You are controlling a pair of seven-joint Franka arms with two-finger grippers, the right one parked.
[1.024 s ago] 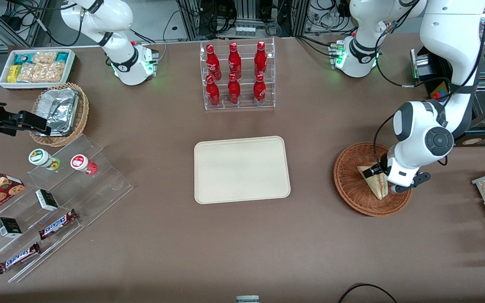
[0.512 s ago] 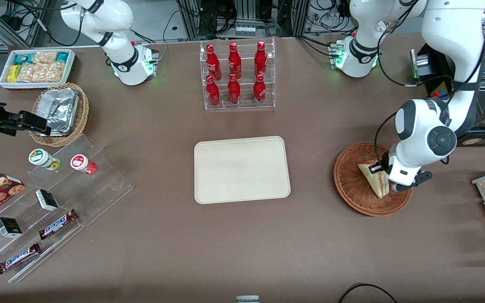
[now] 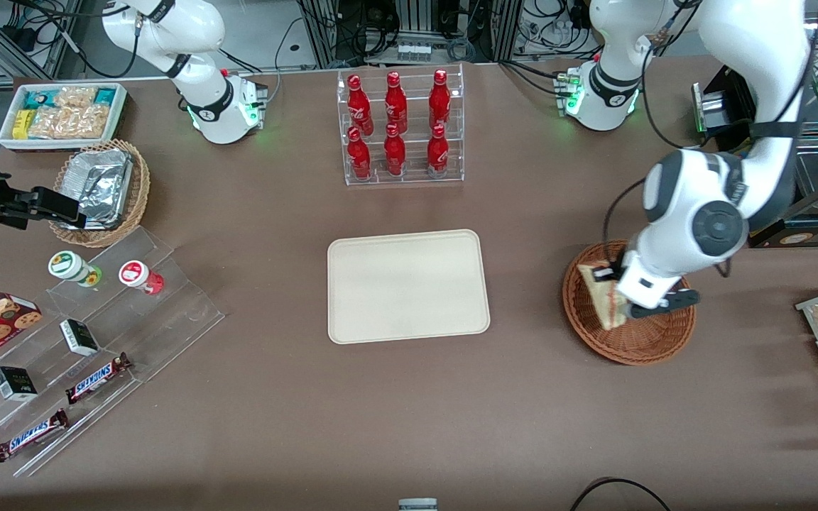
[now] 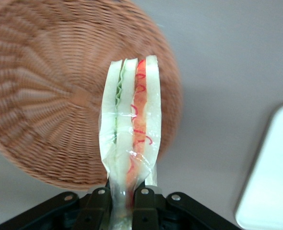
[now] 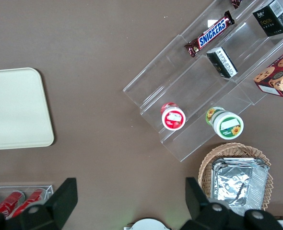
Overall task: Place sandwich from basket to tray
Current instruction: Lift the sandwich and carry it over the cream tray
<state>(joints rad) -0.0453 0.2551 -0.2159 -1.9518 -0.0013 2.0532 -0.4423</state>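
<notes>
Gripper (image 4: pixel 123 194): we see it clamped on one sandwich (image 3: pixel 602 296), held above one basket (image 3: pixel 654 341).
Tray (image 3: pixel 407 285): one, well apart.
Cola bottles (image 3: pixel 395 124): six.
Surface: brown table (image 3: pixel 409 411).

bottles (image 3: pixel 395 128): 6 | Snickers bars (image 3: pixel 96 378): 2 | wicker baskets (image 3: pixel 628 341): 2 | tray (image 3: pixel 407 285): 1

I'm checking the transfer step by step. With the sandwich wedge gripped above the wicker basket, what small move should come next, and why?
Probably carry it sideways toward the flat cream-beige tray. The gripper is shut on the white-bread triangular sandwich, which looks lifted above the round reddish-brown wicker basket, and the tray's surface is bare.
</notes>
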